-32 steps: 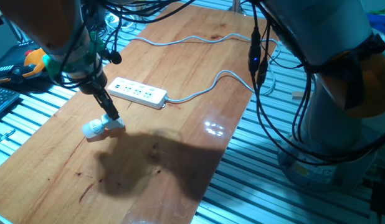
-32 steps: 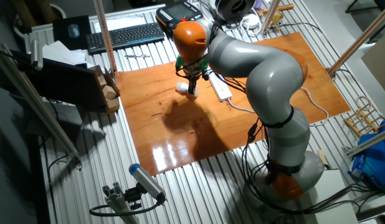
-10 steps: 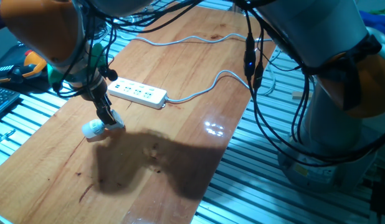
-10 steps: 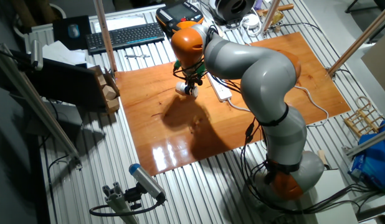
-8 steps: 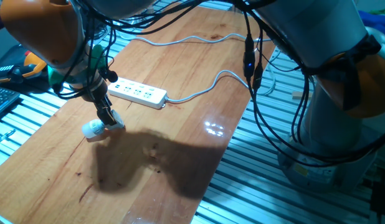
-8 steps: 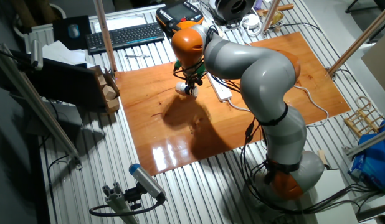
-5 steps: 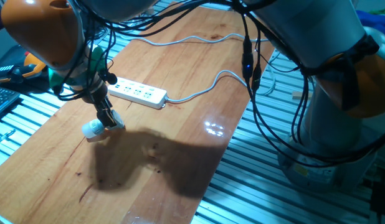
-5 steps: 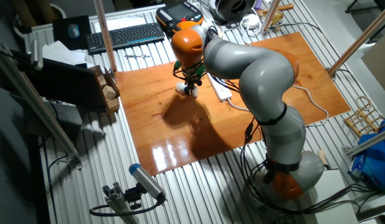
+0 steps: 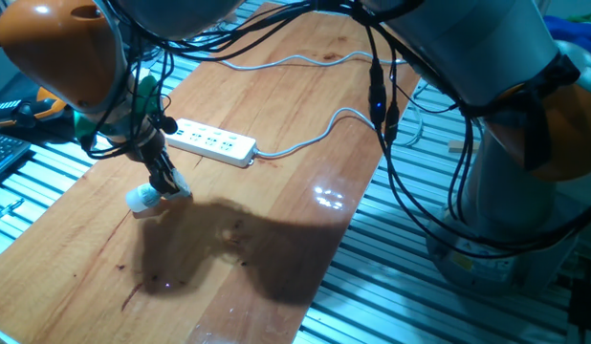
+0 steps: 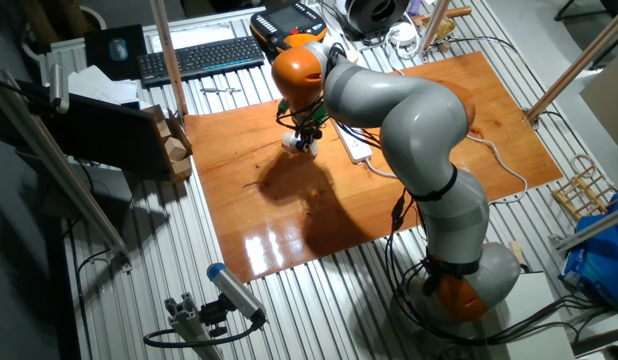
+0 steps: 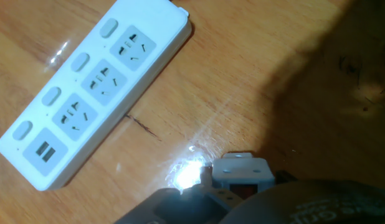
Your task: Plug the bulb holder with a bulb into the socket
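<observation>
The bulb holder (image 9: pixel 160 194), small and white, lies on its side, its round bulb (image 9: pixel 139 200) pointing away from the socket (image 9: pixel 211 143) (a long white strip with grey cable) lying flat nearby.

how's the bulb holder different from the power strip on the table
The bulb holder is short and stubby, with a rounded bulb at one end; the power strip is long, flat and rectangular. The power strip trails a grey cable; no cable shows on the bulb holder. The gripper is down at the bulb holder, while the power strip lies apart from it, untouched. Both are white and rest on the wooden table.
</observation>
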Tool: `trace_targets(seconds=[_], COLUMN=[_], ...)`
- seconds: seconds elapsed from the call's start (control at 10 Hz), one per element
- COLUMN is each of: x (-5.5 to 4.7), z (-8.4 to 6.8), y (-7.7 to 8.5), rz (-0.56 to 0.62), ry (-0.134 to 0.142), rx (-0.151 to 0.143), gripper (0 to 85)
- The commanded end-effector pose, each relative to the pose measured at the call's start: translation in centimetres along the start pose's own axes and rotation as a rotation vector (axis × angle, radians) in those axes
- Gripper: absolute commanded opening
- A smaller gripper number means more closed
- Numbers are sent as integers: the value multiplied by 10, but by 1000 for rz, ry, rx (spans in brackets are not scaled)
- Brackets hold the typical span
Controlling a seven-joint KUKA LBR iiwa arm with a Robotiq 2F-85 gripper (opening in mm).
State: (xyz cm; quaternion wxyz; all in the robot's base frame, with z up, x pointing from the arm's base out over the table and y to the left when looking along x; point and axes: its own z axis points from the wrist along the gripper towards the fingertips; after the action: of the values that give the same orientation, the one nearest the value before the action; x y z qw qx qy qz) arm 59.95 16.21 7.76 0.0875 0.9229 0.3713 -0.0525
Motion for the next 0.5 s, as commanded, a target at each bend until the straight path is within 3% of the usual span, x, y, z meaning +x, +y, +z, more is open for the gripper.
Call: trace_targets(seconds=[0.0,0.4], x=[0,1], z=[0,6], y=[0,0], rz=[0,2], ry=[-5,-14], rx=[-4,-13], gripper=[510,510])
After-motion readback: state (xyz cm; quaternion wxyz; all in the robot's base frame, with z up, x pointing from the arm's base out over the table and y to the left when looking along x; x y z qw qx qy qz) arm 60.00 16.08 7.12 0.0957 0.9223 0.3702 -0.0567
